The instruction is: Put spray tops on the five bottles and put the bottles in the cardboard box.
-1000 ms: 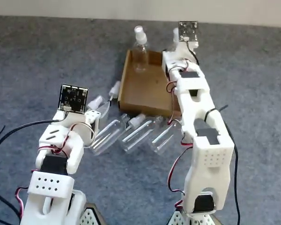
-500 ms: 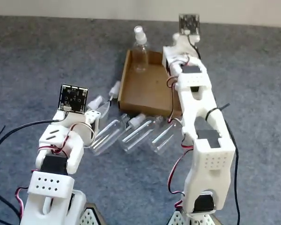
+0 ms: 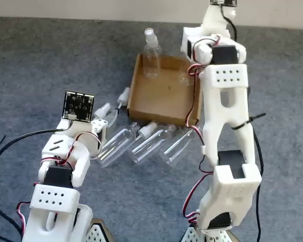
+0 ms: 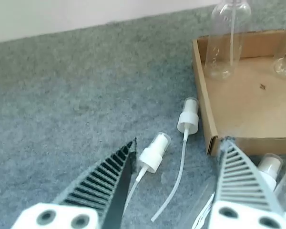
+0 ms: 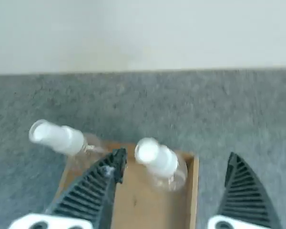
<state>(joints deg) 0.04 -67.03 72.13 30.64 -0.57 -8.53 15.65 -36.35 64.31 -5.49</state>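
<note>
"Grippers first: how did they stand?"
"Both had their jaws wide apart and held nothing. The left gripper (image 4: 178, 142) hung low over the grey carpet (image 3: 40, 60), just outside the near left corner of the cardboard box (image 3: 164, 101). The right gripper (image 5: 176, 157) was raised above the box's far side."
"And the bottles?"
"Two stood capped inside the box: the left upright bottle (image 3: 151, 55) at its far left corner, the right upright bottle (image 5: 158, 162) at the far right, below the right gripper. The three lying bottles (image 3: 151, 143) were side by side on the carpet, just in front of the box's near wall."
"Any tops left over?"
"Two loose spray tops (image 4: 152, 153) lay on the carpet beside the box's left wall, ahead of the left gripper"
</note>
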